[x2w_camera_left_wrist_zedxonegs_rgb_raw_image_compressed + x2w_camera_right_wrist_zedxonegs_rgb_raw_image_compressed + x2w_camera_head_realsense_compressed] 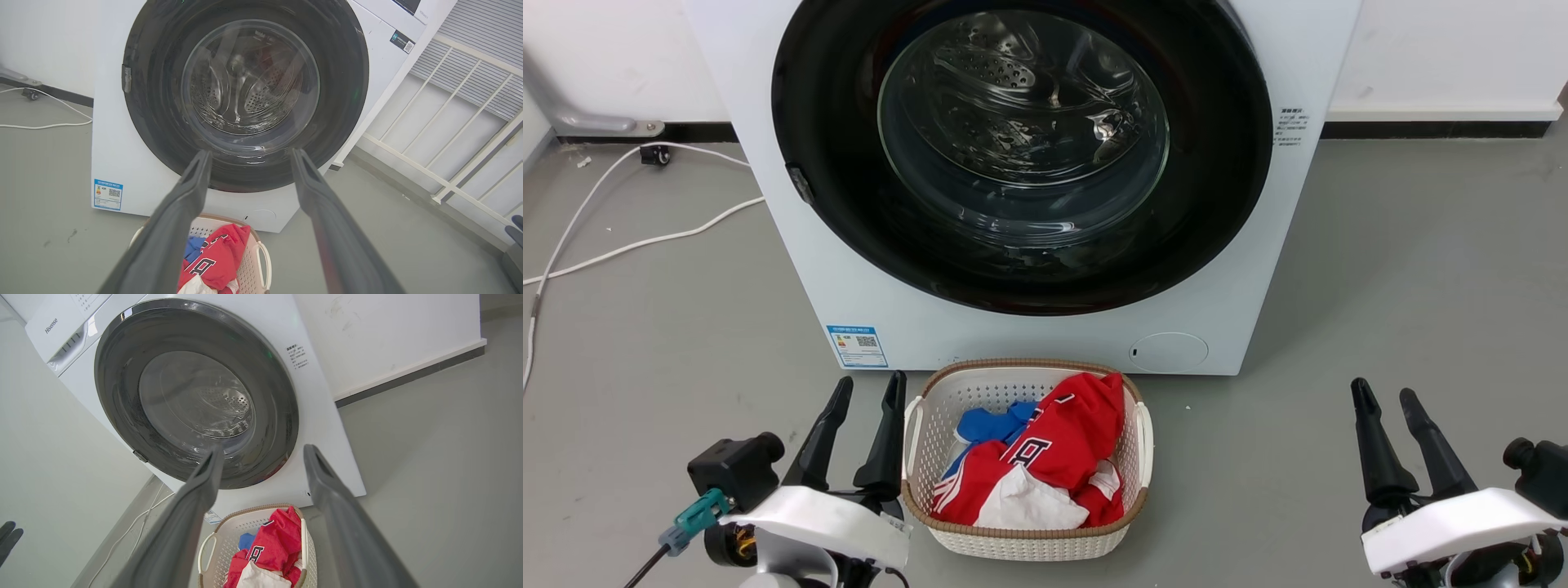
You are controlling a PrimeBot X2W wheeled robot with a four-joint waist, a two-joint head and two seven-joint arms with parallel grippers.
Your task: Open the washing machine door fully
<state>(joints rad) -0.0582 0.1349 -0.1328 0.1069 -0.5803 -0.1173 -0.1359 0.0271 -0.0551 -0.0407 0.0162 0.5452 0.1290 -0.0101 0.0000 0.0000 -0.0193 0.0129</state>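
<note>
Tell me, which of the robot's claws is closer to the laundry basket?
Left. The left gripper sits close beside the laundry basket at its left rim, fingers open. The right gripper stands well off to the basket's right, with a stretch of grey floor between them.

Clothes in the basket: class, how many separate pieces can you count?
3: a red jersey on top, a blue piece tucked at its left, a white piece at the front. More may lie hidden beneath.
</note>
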